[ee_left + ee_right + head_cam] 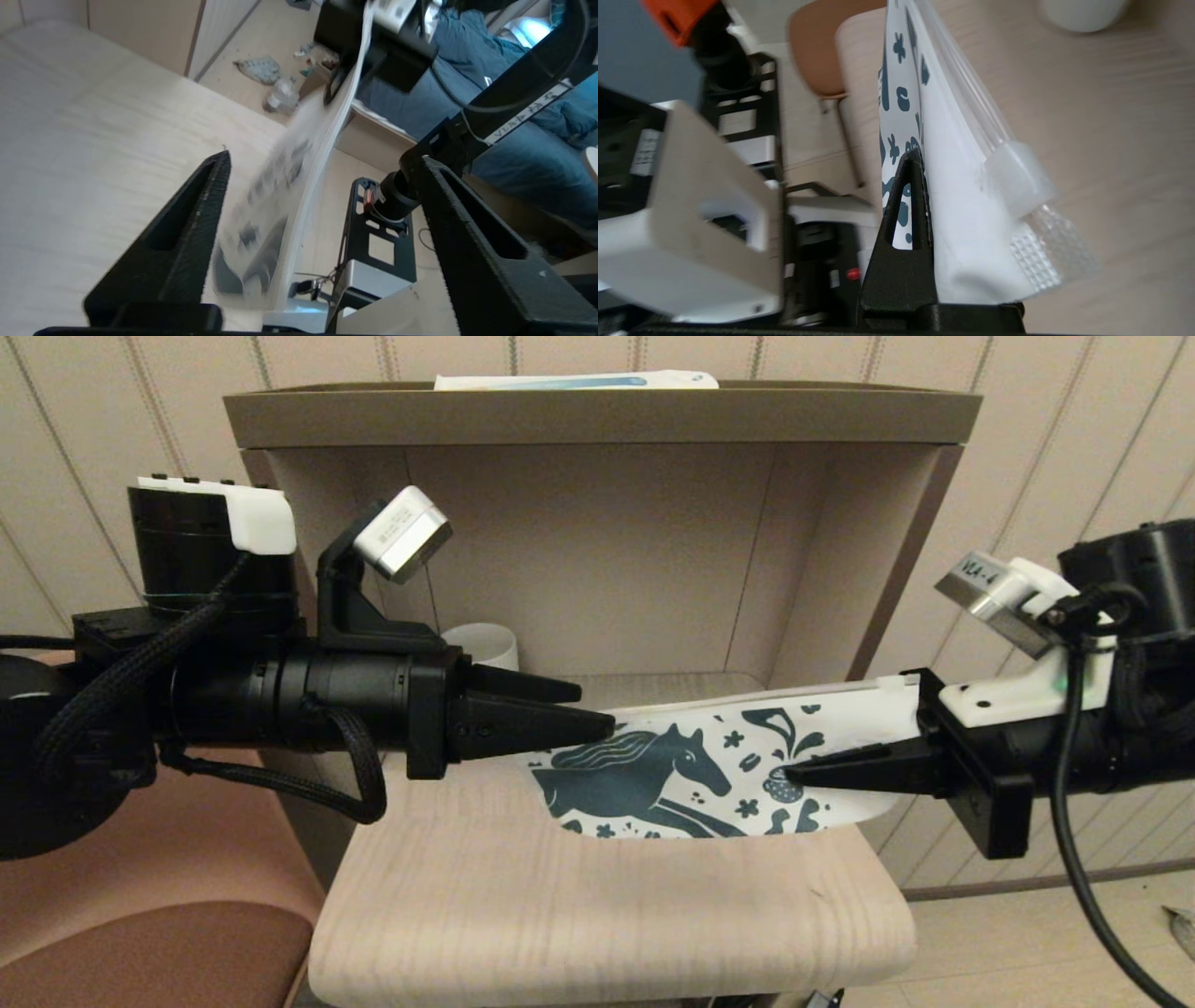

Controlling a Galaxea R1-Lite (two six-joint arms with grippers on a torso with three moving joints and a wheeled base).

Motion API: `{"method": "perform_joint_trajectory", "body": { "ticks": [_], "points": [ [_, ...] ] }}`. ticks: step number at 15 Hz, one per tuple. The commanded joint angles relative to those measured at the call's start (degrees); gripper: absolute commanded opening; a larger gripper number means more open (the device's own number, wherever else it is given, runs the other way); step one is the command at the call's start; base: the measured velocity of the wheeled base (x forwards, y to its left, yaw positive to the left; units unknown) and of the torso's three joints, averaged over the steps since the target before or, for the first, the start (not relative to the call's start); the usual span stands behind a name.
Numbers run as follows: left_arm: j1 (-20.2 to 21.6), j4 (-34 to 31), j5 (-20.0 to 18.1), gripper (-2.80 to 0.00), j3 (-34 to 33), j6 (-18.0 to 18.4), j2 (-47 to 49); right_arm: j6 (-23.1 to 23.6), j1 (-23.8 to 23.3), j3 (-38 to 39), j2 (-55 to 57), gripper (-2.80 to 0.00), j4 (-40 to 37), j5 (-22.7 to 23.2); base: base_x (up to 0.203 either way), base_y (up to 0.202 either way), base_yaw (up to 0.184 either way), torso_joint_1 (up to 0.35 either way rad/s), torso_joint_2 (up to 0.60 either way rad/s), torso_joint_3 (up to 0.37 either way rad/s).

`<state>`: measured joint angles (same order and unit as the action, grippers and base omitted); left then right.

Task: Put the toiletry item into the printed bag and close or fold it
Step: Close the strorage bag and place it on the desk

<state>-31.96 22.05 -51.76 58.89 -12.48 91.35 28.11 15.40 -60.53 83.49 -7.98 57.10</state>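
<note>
The right gripper (794, 772) is clamped on the right end of the printed bag (691, 770), its black fingers pinching the white film just below the zip edge. In the right wrist view one finger (908, 224) lies flat against the printed face, and the bag's clear zip strip and slider tab (1015, 175) stand just beside it. The bag hangs from this grip above the table (607, 905), stretched out towards the left, with the teal horse facing the head camera and the zip edge uppermost.

The left gripper (597, 709) reaches in from the left at the bag's other end. Its fingers stand wide apart, and in the left wrist view the bag's edge (280, 205) passes through the gap between them without being pinched by either finger (187, 224). From the head view its tips overlap the bag's left end near the horse's mane; whether they touch the film cannot be told.

Behind the bag, a white mug (485, 644) sits on the table at the back of the shelf niche (597, 569), partly hidden by the left gripper. On top of the shelf lies a flat white and blue pack (574, 380). A brown chair seat (159, 933) shows at lower left beside the table.
</note>
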Motion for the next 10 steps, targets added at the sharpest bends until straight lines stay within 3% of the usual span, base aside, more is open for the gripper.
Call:
{"method": "perform_joint_trajectory", "body": {
  "ticks": [1,5,10],
  "points": [
    [0.1,0.3,-0.3,0.00,0.0,0.0,-1.2,0.2,2.6,0.0,0.4,-2.80,-1.1,0.4,0.000,0.000,0.000,0.000,0.00,0.000],
    [0.1,0.6,-0.8,0.00,0.1,0.0,-1.1,-0.1,11.3,-1.0,2.8,-2.80,-5.5,0.5,0.000,0.000,0.000,0.000,0.00,0.000],
    [0.0,0.6,-1.1,0.00,0.1,0.0,-0.7,-3.8,14.4,-4.2,6.9,-2.80,-6.0,0.9,0.000,0.000,0.000,0.000,0.00,0.000]
  ]
}}
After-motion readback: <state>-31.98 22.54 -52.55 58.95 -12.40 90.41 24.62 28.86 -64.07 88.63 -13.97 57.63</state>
